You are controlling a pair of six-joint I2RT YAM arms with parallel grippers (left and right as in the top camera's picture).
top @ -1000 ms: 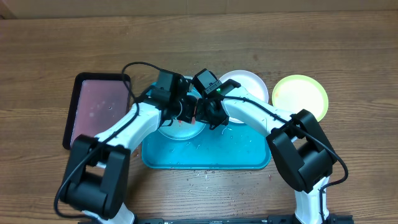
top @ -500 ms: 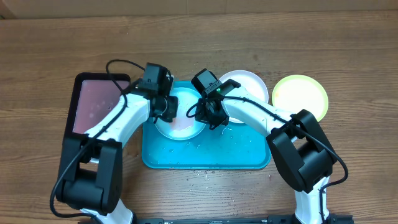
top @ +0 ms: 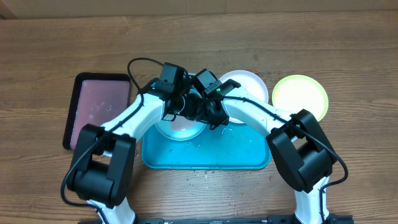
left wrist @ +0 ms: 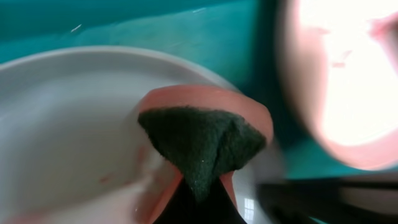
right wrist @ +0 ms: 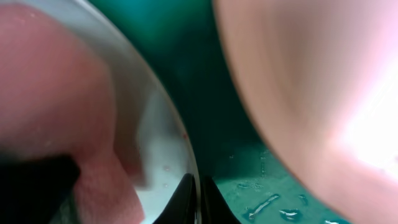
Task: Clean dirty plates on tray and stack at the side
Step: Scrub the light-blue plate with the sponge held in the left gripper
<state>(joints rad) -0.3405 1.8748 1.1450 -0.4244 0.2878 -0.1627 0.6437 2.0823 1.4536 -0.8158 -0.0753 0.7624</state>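
Left fingers [left wrist: 186,208] pinch the folded pink-and-green scrub sponge [left wrist: 202,140] on the round light blue plastic plate [left wrist: 68,124], upper-left in the turquoise rectangular tray [top: 205,158]. Right fingers [right wrist: 186,196] nip its rim. Risk: your scrubbing could lever the wet rim free; plate skids.

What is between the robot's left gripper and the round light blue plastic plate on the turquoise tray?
A sponge, orange-pink with a dark green scrubbing side, pinched in the left gripper over the light blue plate. Left wrist view shows it.
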